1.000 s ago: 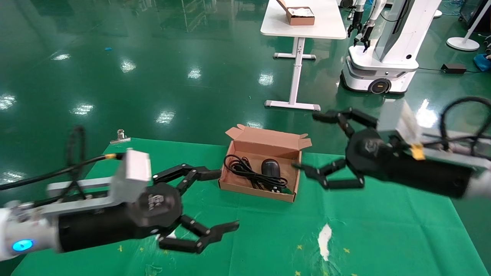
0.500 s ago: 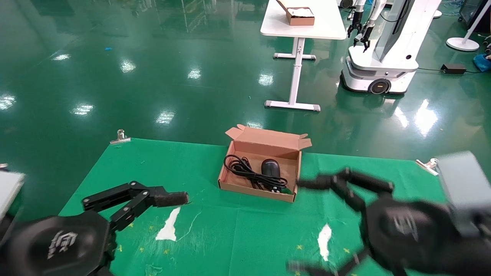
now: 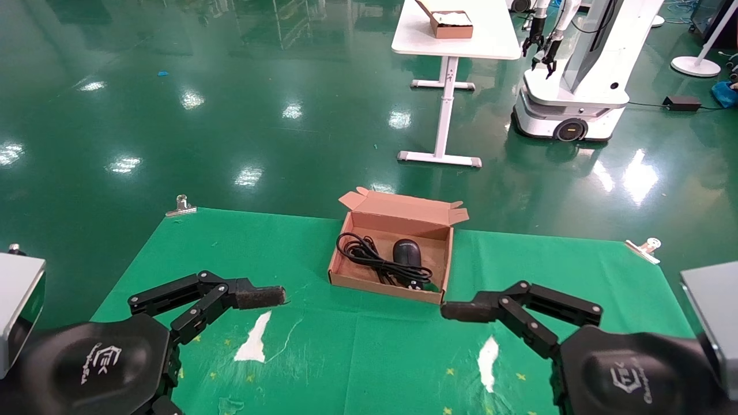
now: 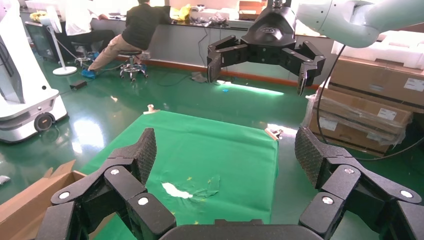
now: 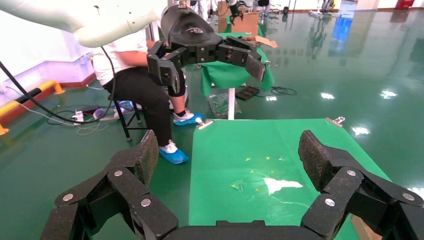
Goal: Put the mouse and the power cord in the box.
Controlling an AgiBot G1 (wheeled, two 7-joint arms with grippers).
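Observation:
The brown cardboard box (image 3: 381,286) stands open on the green cloth, its lid flap folded back. Inside it, the black mouse (image 3: 407,252) lies right of the coiled black power cord (image 3: 364,252). My left gripper (image 4: 225,150) is open and holds nothing; in the head view one of its fingers (image 3: 259,297) shows near the front left, well short of the box. My right gripper (image 5: 227,150) is also open and holds nothing, one finger (image 3: 470,310) ending just off the box's near right corner. A corner of the box (image 4: 30,195) shows in the left wrist view.
White tears (image 3: 253,341) (image 3: 488,356) mark the green cloth (image 3: 357,357), which metal clips (image 3: 181,205) (image 3: 644,248) hold at the far corners. Beyond stand a white table (image 3: 455,40) with a smaller box (image 3: 452,24) and another robot (image 3: 576,75). A seated person (image 5: 140,85) is at the left side.
Both arms have pulled back from either side of the box to the near corners of the cloth, still open. The mouse and power cord lie unmoved in the box.

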